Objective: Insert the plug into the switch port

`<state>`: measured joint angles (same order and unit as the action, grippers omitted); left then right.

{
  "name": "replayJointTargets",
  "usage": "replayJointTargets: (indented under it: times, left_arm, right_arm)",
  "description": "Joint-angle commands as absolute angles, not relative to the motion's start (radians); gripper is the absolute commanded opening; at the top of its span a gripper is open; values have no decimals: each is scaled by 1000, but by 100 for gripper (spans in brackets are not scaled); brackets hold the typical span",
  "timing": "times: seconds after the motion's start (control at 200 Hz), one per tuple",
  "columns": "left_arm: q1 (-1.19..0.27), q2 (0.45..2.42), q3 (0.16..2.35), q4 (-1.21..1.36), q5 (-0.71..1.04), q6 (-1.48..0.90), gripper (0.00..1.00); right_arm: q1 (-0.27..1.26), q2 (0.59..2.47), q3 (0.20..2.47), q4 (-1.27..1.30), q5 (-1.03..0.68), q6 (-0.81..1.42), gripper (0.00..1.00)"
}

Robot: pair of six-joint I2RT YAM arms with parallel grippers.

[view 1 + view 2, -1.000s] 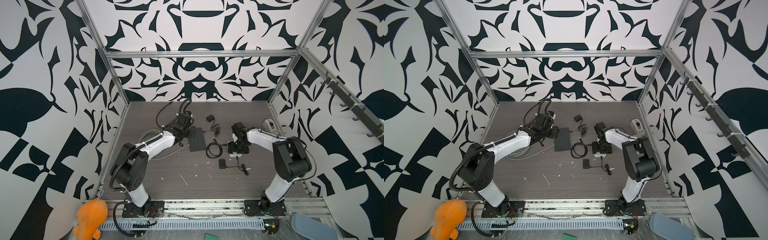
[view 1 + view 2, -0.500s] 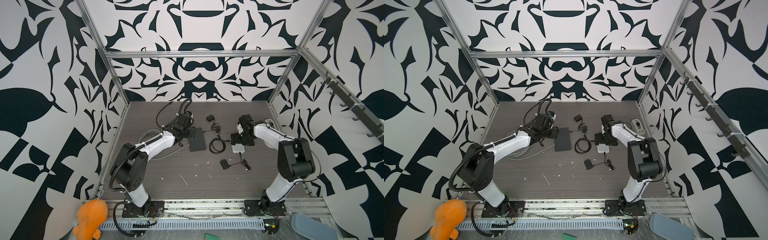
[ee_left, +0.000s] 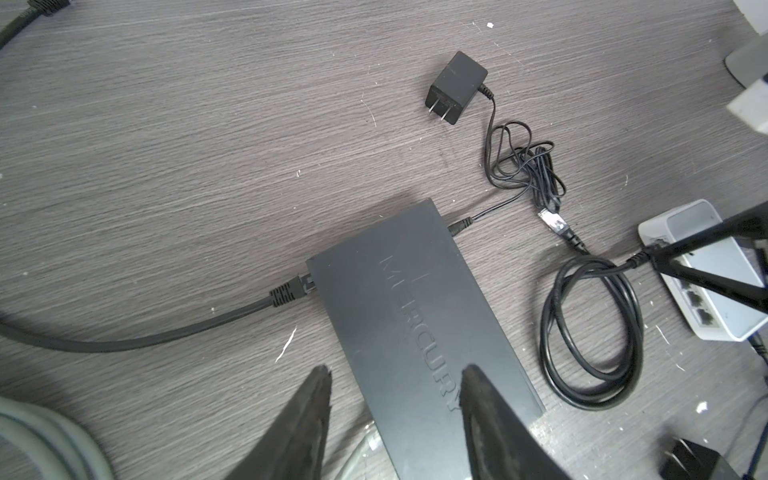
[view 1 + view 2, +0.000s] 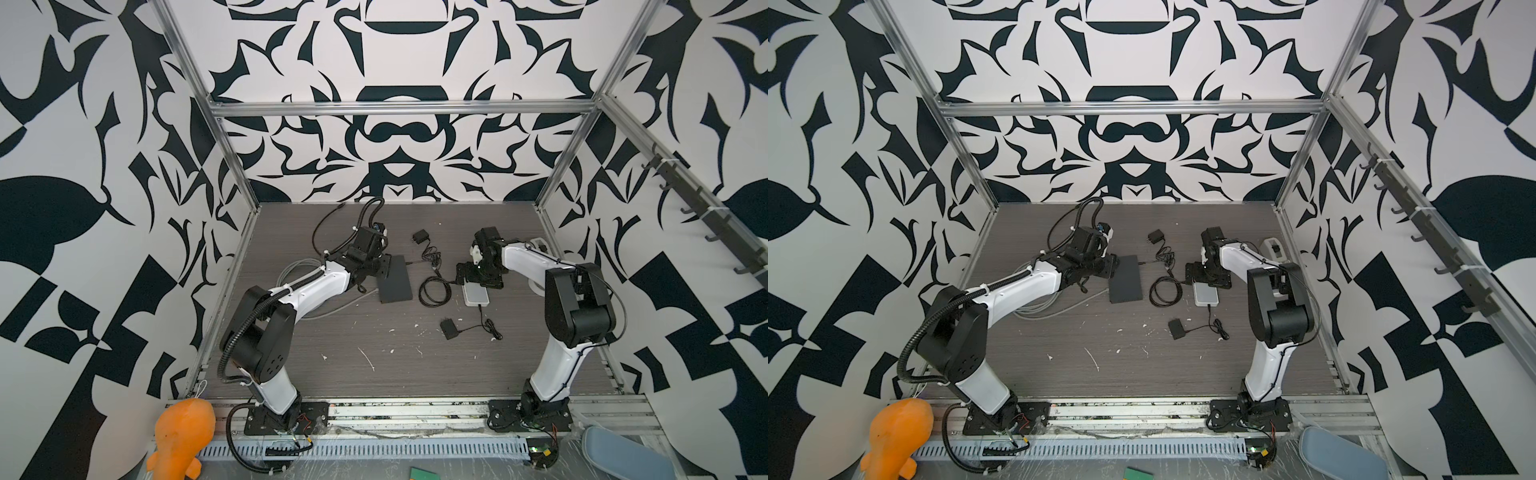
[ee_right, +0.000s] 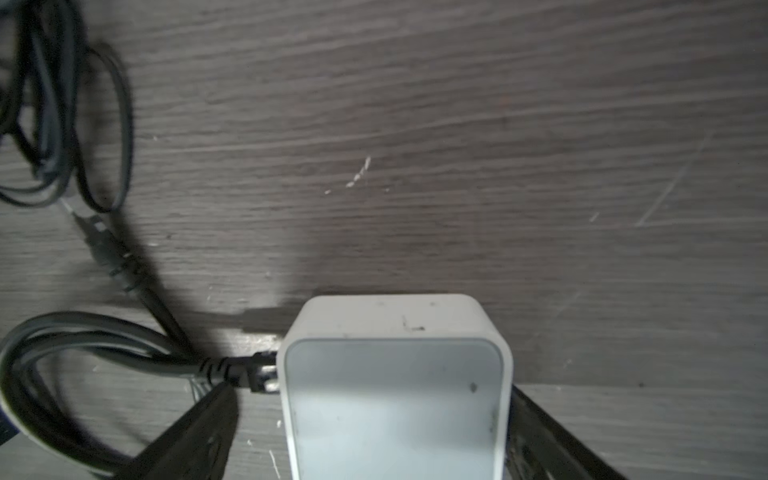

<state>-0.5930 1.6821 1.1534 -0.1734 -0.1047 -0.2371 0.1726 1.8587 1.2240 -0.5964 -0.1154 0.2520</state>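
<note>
The flat black switch (image 4: 394,281) (image 4: 1125,279) (image 3: 415,316) lies on the dark wood table. A black cable's plug (image 3: 297,286) sits in the port on its long edge. A second, clear-tipped plug (image 3: 555,222) (image 5: 97,237) lies loose between the switch and the white box (image 4: 476,295) (image 5: 395,395). My left gripper (image 4: 384,270) (image 3: 397,374) is open, one finger over the table and one over the switch's top. My right gripper (image 4: 478,282) (image 5: 372,392) is open, with a finger either side of the white box.
The loose plug's cable coils (image 4: 434,291) and its other end enters the white box (image 5: 262,374). One black power adapter (image 3: 455,87) feeds the switch; another (image 4: 449,328) lies nearer the front. Grey cables (image 4: 299,270) lie by the left arm. A white device (image 4: 538,245) stands at the right wall.
The right gripper shifted back and right with the white box, dragging the coil a little, then opened its jaws off the box. The left arm has not moved.
</note>
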Motion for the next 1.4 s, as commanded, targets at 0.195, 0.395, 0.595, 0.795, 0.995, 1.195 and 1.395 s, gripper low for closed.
replayJointTargets:
  times: [0.195,0.395,0.595,0.795,0.995,1.195,1.395]
  left_arm:
    - [-588,1649,1129,-172,-105,-239,54]
    - [-588,1651,1129,-164,-101,-245,54]
    - [-588,1653,1138,-175,-106,-242,54]
    - [-588,1625,1125,-180,-128,-257,54]
    - [-556,1497,1026,-121,-255,-307,99]
    - [-375,1370,889,-105,-433,-392,99]
    - [-178,1293,768,-57,-519,-183,99]
  right_arm:
    - [175,1870,1250,-622,-95,223,77]
    - [175,1864,1253,-622,-98,222,75]
    - [173,1845,1280,-623,-157,234,87]
    - [154,1772,1273,-618,-207,242,95]
    - [105,1625,1134,-529,-184,250,100]
    - [79,1362,870,-234,-33,284,100]
    - [81,1096,546,133,50,158,100]
